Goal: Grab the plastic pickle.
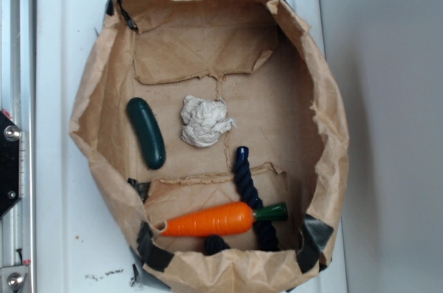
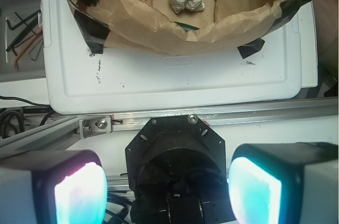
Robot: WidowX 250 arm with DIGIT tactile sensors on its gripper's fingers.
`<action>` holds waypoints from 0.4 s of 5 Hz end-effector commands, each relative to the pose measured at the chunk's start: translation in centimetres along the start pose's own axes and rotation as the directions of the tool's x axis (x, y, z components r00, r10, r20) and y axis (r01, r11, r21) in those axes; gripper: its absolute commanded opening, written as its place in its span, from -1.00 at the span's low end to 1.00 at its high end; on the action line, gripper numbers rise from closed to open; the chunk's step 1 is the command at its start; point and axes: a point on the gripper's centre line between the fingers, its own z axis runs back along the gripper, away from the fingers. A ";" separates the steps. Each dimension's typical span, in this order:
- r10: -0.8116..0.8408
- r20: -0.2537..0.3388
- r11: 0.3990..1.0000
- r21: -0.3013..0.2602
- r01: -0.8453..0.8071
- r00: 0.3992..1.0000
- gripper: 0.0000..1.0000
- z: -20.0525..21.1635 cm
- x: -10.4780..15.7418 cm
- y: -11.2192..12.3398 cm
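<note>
The plastic pickle (image 1: 146,133) is a glossy dark green oblong lying flat on the left side of the floor of an open brown paper bag (image 1: 325,120). In the wrist view only a dark green sliver (image 2: 185,25) shows behind the bag's near wall. My gripper (image 2: 168,192) is open, its two glowing pads (image 2: 79,195) wide apart with nothing between them. It hangs outside the bag, over the black robot base (image 2: 175,155), well short of the pickle. The gripper does not appear in the exterior view.
Inside the bag lie a crumpled white wad (image 1: 205,121), an orange carrot (image 1: 218,219) and a dark navy rope (image 1: 249,192). The bag stands on a white board (image 1: 62,99). An aluminium rail (image 2: 254,112) runs between base and board.
</note>
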 end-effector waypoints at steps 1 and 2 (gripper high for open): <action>0.000 0.000 1.000 0.000 0.000 1.000 1.00 0.0 0.0 0.0; -0.058 0.069 0.998 0.043 0.055 0.996 1.00 -1.2 4.0 0.2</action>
